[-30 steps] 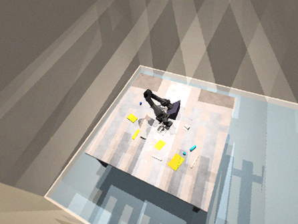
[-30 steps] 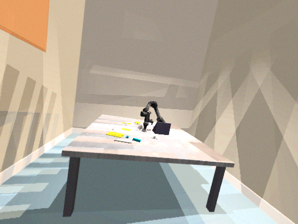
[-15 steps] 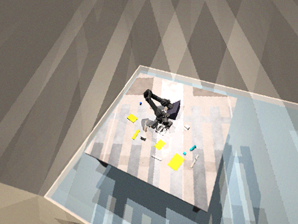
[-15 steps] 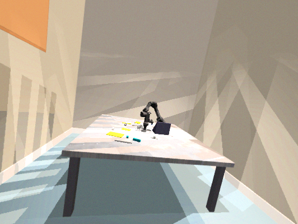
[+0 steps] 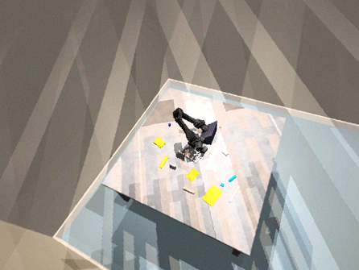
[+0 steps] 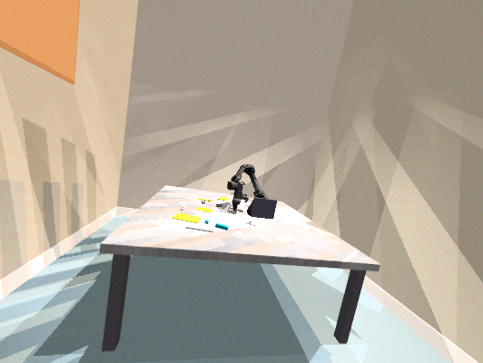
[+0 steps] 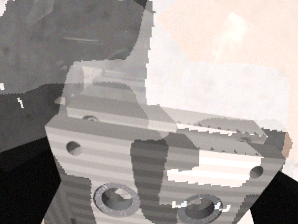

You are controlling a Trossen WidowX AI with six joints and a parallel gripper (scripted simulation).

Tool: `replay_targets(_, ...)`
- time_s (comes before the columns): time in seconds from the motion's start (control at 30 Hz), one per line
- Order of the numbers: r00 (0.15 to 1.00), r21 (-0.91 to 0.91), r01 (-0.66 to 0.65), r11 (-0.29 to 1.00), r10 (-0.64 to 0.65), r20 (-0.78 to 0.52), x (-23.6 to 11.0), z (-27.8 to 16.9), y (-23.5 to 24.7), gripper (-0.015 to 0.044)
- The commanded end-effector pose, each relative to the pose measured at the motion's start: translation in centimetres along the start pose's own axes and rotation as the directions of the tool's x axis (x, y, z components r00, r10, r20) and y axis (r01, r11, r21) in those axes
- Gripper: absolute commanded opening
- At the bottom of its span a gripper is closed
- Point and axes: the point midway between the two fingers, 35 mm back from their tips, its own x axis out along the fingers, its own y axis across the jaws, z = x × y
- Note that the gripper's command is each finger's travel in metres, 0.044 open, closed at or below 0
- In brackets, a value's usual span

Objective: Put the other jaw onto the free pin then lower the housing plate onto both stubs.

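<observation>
My gripper [image 7: 161, 157] [image 6: 235, 210] is shut on the housing plate, a black finger at each lower side of the wrist view. The housing plate [image 7: 112, 162] is light grey and ribbed, with two round bushings low down and a small hole near each upper corner. Just beyond it lies another grey plate [image 7: 75, 107] of the gripper assembly, with a small hole at its left. The jaws, gear teeth and pins are mostly hidden behind the housing plate and broken up by shadow. I cannot tell whether the teeth mesh or whether the housing plate touches the stubs.
A dark box [image 5: 210, 132] [image 6: 263, 208] stands beside the arm. A large yellow plate [image 5: 212, 195] [image 6: 186, 218], smaller yellow pieces, a cyan bar [image 5: 232, 177] [image 6: 221, 226] and small pale parts lie around on the table.
</observation>
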Motion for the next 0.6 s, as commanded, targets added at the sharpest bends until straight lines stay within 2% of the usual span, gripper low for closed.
replay_targets(0.0, 1.000, -0.004, -0.002, 1.000, 0.002, -0.002, 0.10, -0.02, 0.01, 0.0351)
replay_targets(0.57, 1.000, -0.005, -0.002, 1.000, 0.002, -0.002, 0.40, -0.02, 0.02, 0.0351)
